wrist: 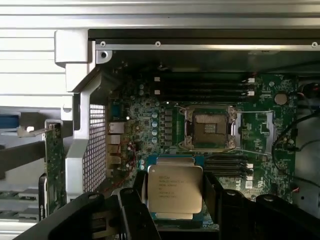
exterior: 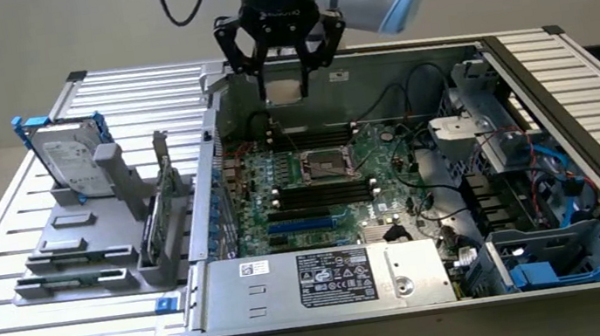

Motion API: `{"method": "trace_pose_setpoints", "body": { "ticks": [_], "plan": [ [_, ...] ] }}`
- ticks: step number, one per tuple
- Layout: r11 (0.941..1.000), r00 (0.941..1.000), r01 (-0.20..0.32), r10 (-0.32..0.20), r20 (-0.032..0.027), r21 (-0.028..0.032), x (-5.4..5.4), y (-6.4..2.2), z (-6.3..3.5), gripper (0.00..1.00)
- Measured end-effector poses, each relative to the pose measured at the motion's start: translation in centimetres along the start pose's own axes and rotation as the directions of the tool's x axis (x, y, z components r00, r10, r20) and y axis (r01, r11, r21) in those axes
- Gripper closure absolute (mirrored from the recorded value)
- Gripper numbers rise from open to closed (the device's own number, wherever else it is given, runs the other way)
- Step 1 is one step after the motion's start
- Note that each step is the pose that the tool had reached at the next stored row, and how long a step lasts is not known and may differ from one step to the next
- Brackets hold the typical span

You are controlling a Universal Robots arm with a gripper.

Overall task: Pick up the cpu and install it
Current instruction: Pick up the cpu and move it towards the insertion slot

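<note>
The cpu (exterior: 287, 91) is a small pale silver square chip. My gripper (exterior: 286, 87) is shut on it, high above the back of the open computer case (exterior: 197, 191). In the wrist view the cpu (wrist: 175, 189) sits flat between the two black fingers (wrist: 134, 210) of the gripper (wrist: 175, 195), printed top facing the camera. The dark square socket (exterior: 323, 165) with its metal frame lies open in the middle of the green motherboard (exterior: 391, 142), below and in front of the chip. The wrist view shows the socket (wrist: 210, 129) a little beyond the held chip.
A grey rack (exterior: 85, 273) at the exterior view's left holds a silver hard drive (exterior: 73, 156) and an upright card (exterior: 168, 186). The power supply (exterior: 328, 277) fills the case's near side. Cables and drive cages (exterior: 514, 182) crowd the exterior view's right. Memory slots (wrist: 200, 86) flank the socket.
</note>
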State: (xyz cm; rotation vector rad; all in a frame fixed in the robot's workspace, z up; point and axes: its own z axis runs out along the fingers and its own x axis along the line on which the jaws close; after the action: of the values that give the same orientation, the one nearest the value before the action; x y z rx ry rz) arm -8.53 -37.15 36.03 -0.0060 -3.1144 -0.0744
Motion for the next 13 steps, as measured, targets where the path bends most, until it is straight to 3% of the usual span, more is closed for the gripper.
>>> {"method": "trace_pose_setpoints", "body": {
  "ticks": [10,13],
  "plan": [
    [1.0,1.0,0.0,0.0,0.0,0.0,-2.4,2.23,1.87,0.45],
    [1.0,1.0,0.0,0.0,-0.0001,0.0001,-3.2,2.51,2.41,0.45]
  ]
}}
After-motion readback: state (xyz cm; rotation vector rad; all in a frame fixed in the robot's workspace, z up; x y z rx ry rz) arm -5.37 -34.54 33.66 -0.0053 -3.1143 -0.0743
